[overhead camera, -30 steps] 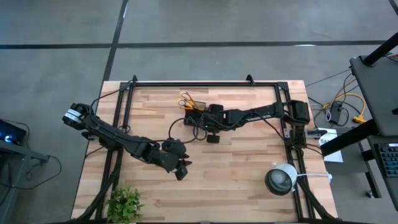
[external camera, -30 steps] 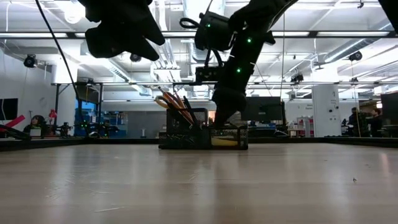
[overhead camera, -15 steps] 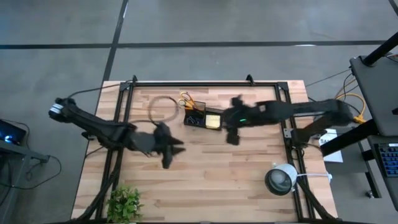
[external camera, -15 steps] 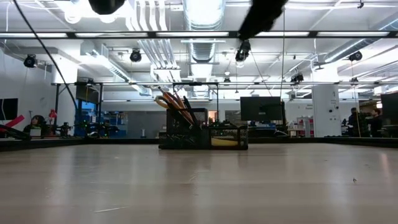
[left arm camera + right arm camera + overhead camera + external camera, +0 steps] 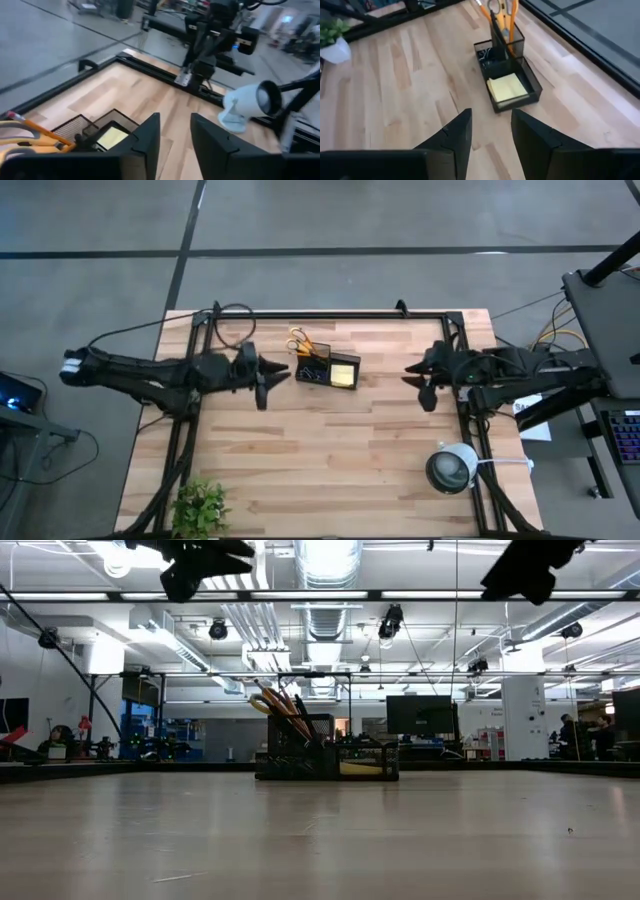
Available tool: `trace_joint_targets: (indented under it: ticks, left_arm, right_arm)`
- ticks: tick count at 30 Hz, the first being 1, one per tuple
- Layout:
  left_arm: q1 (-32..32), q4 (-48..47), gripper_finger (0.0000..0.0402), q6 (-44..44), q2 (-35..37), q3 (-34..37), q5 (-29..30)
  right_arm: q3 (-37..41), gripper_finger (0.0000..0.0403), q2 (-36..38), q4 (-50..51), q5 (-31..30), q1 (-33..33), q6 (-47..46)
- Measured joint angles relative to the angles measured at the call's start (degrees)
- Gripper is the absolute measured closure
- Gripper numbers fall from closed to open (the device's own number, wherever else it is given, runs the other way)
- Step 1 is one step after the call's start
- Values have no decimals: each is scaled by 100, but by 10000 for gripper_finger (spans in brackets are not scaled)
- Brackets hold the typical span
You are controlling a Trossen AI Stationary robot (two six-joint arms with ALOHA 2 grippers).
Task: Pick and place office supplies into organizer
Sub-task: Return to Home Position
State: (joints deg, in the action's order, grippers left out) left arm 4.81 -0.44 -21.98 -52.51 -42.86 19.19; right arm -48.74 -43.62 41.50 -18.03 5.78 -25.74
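My left gripper [image 5: 175, 137] and right gripper [image 5: 491, 132], both parted and empty, could clip the scissors [image 5: 500, 9] standing in the organizer [image 5: 533, 81] if I swing low.

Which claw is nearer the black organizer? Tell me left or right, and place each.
Left. The left claw hangs close beside the organizer, on its left in the high view; the right claw is clearly farther off on the opposite side.

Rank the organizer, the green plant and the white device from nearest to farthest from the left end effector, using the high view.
1. The organizer, right beside the left end effector, toward the table's middle.
2. The green plant, at the view's bottom-left table corner.
3. The white device, across the table on the right side.
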Motion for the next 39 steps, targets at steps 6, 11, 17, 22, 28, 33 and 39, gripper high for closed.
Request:
trace_joint_targets:
  ticks: [6,11,17,22,28,33,39]
  left_arm:
    - [-810,-428,349,-14,696,261,-673]
    - [-808,-812,358,-637,1268,265,-717]
    - [-805,-745,359,-1180,1495,279,-1816]
    - [-784,-749,359,-237,1722,460,-2585]
    - [-829,-92,359,-157,2628,1593,-2298]
    - [-826,682,359,-145,3923,2620,-2463]
    - [-827,873,359,81,5160,3303,-2464]
  right_arm:
    - [126,276,464,170,-9,-13,-99]
    - [129,278,715,142,-28,-13,-971]
    - [129,279,678,-3,-313,-87,-1237]
    - [132,274,697,-382,-262,-77,-1254]
    - [499,275,1184,-1153,275,-81,-280]
    - [1227,280,1937,-1855,306,-81,113]
    - [2078,274,2966,-2491,309,-81,380]
